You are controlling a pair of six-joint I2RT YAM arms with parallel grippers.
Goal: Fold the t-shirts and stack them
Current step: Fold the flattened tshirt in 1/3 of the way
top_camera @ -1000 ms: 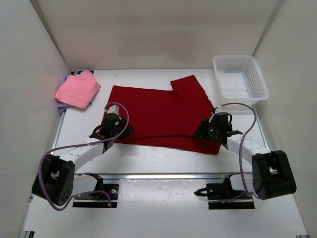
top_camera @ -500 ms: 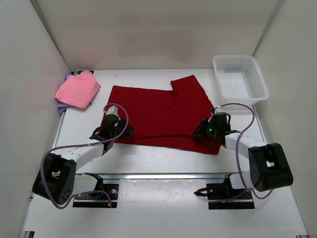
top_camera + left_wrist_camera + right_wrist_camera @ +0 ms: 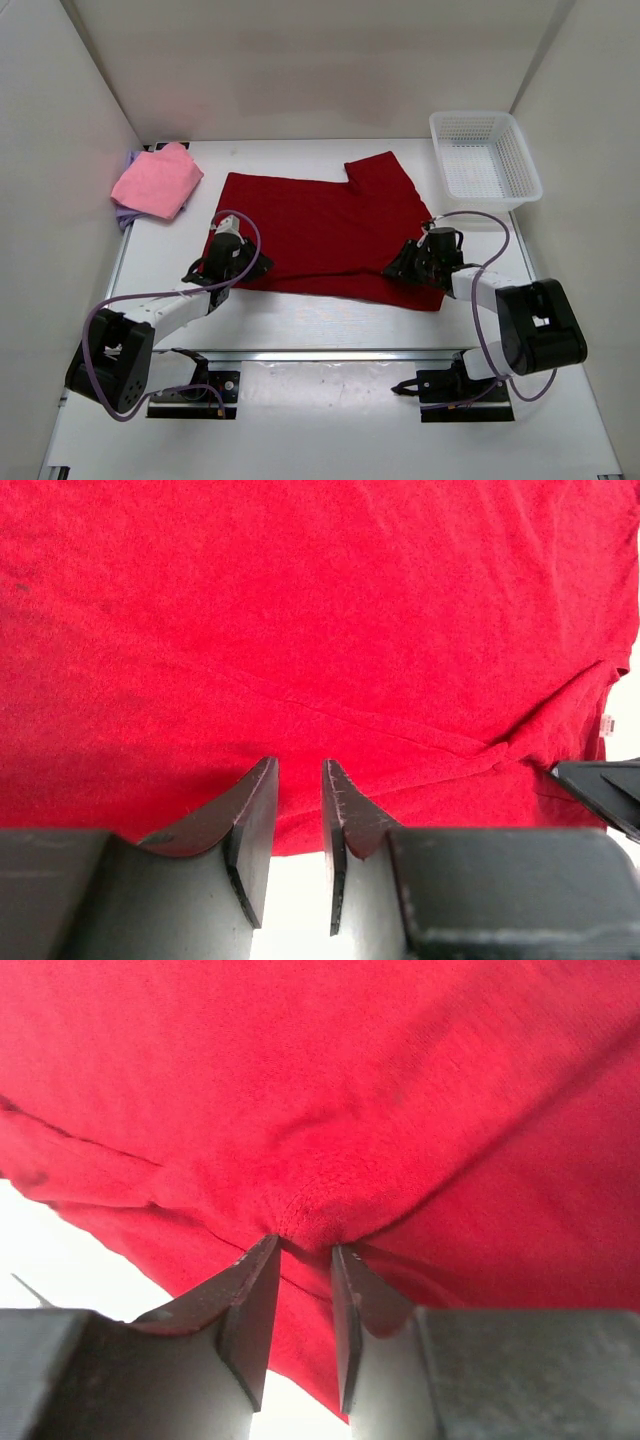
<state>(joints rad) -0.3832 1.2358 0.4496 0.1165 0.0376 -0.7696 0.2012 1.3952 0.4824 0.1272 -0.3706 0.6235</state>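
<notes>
The dark red t-shirt (image 3: 320, 235) lies spread flat on the table. My left gripper (image 3: 255, 266) is at its near left corner. In the left wrist view its jaws (image 3: 298, 765) stand narrowly apart over the flat hem of the shirt (image 3: 320, 630). My right gripper (image 3: 395, 266) is at the near right part. In the right wrist view (image 3: 303, 1245) it is partly open at a puckered fold of the shirt (image 3: 330, 1080). The pink t-shirt (image 3: 155, 180) lies folded on the lavender t-shirt (image 3: 124, 213) at the far left.
A white lattice basket (image 3: 485, 155) stands at the back right. White walls close in the table on three sides. The right gripper's dark tip (image 3: 600, 785) shows at the right edge of the left wrist view.
The right gripper has crept a little to the left along the shirt's near edge and its arm has folded in. The left gripper has barely moved.
</notes>
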